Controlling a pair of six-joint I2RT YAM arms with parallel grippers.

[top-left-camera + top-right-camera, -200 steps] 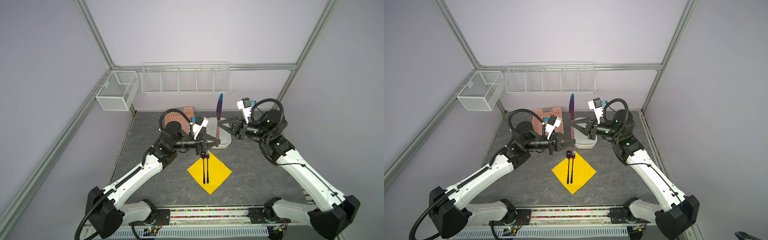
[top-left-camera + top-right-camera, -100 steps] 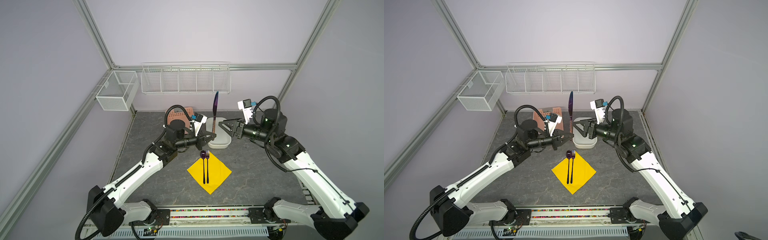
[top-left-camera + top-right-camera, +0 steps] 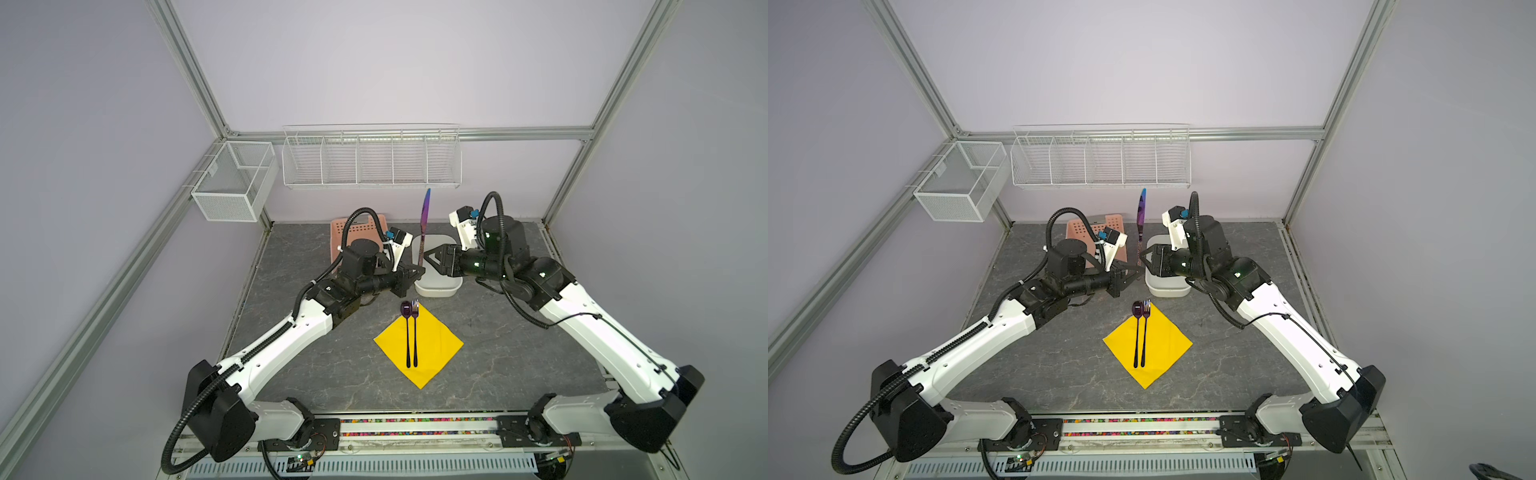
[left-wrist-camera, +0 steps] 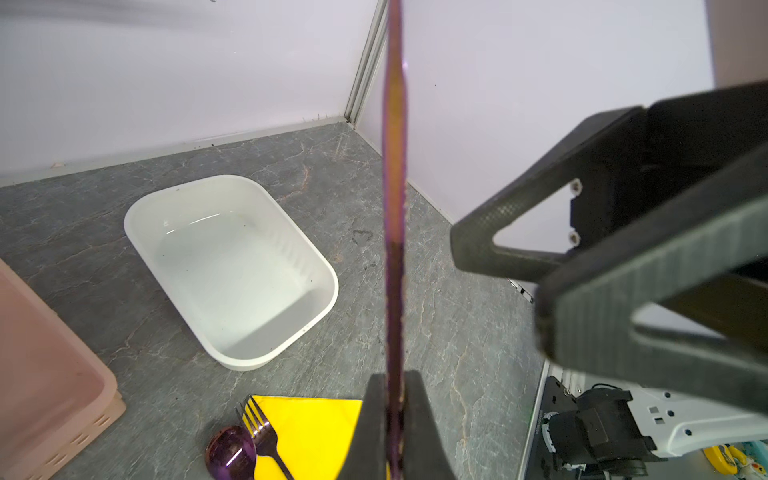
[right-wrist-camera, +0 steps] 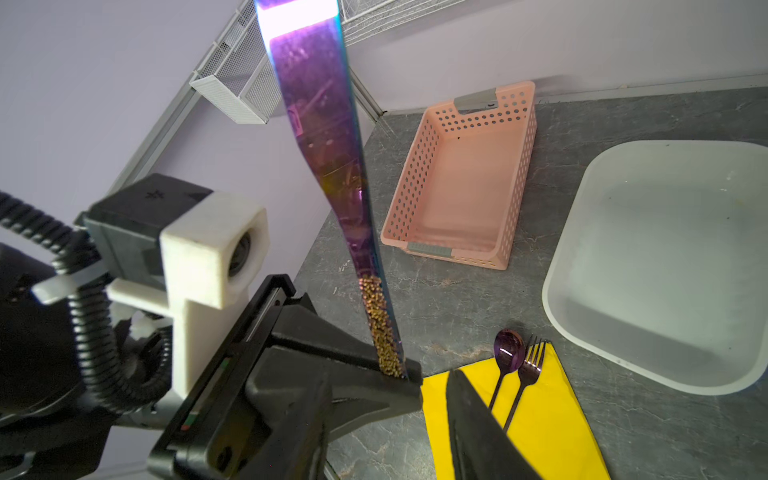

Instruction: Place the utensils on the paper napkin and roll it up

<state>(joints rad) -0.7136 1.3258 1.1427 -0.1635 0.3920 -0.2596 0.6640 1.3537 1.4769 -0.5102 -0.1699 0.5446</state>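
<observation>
The yellow paper napkin (image 3: 438, 351) (image 3: 1165, 351) lies as a diamond on the grey table. A purple spoon (image 3: 406, 309) and fork (image 3: 414, 309) lie side by side on it, heads past its far corner. The knife (image 3: 424, 224) (image 3: 1141, 216) stands upright above the table, blade up. My left gripper (image 3: 417, 274) (image 4: 392, 386) is shut on the knife's dark handle. My right gripper (image 3: 430, 258) (image 4: 498, 286) hangs just right of the handle, open, with nothing between its fingers (image 5: 478, 424). In the right wrist view the knife (image 5: 320, 124) rises from the left gripper (image 5: 386, 374).
A white oblong tub (image 3: 451, 286) (image 4: 133, 224) stands empty behind the napkin, under both grippers. A pink perforated basket (image 3: 340, 228) (image 5: 519, 166) sits at the back left. White wire baskets (image 3: 370, 158) hang on the back and left walls.
My right gripper has let go of the knife but stays close beside its handle. The left gripper keeps the knife, which has shifted down.
</observation>
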